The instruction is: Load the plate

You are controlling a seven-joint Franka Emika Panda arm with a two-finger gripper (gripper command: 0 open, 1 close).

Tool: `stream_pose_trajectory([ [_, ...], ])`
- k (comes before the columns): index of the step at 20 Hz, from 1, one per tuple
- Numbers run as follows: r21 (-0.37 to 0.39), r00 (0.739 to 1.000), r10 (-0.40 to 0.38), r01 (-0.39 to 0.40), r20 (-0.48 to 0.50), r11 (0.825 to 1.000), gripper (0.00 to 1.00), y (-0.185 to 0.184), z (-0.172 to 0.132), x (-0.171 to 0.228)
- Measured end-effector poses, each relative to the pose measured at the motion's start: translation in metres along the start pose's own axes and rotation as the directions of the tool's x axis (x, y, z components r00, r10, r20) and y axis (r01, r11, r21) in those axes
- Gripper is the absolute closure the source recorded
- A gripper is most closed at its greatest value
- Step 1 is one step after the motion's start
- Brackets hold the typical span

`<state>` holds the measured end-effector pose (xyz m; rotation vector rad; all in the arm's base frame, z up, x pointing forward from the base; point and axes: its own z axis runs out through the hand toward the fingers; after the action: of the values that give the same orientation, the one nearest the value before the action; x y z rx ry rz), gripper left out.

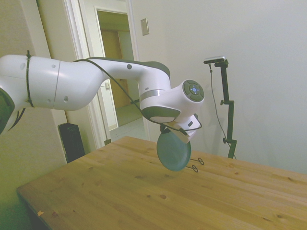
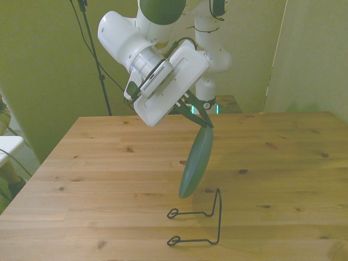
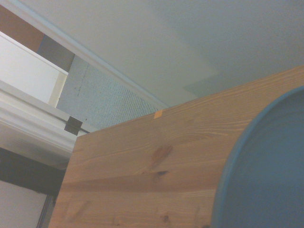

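**Q:** What does the tool carry, and how are its fingers set?

**A:** The tool is closed narrowly on the top rim of the plate, which hangs edge-on from it in the front view. In the side view the tool sits at the end of the white arm, and the plate shows its round teal face.

**Q:** Where is the plate relative to the worktop?

**A:** It is held clear above the wooden worktop, nearly upright and slightly tilted, its lower edge down toward the boards but apart from them. In the wrist view part of the plate fills one corner, with the worktop behind it.

**Q:** What lies nearest the plate?

**A:** A thin black wire stand rests on the worktop. In the front view the plate's lower edge hangs just above and beside the stand's upright loop, not touching it. In the side view the stand is mostly hidden behind the plate.
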<state>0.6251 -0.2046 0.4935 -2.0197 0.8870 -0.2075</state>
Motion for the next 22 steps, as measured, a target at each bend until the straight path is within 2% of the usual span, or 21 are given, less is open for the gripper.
stream_pose_trajectory([
  [13, 0.007, 0.999, -0.037, 0.037, -0.005, 0.999, 1.0, -0.016, 0.016, 0.023],
  [22, 0.063, 1.0, -0.018, 0.017, 0.005, 0.998, 1.0, -0.013, 0.031, 0.047],
])
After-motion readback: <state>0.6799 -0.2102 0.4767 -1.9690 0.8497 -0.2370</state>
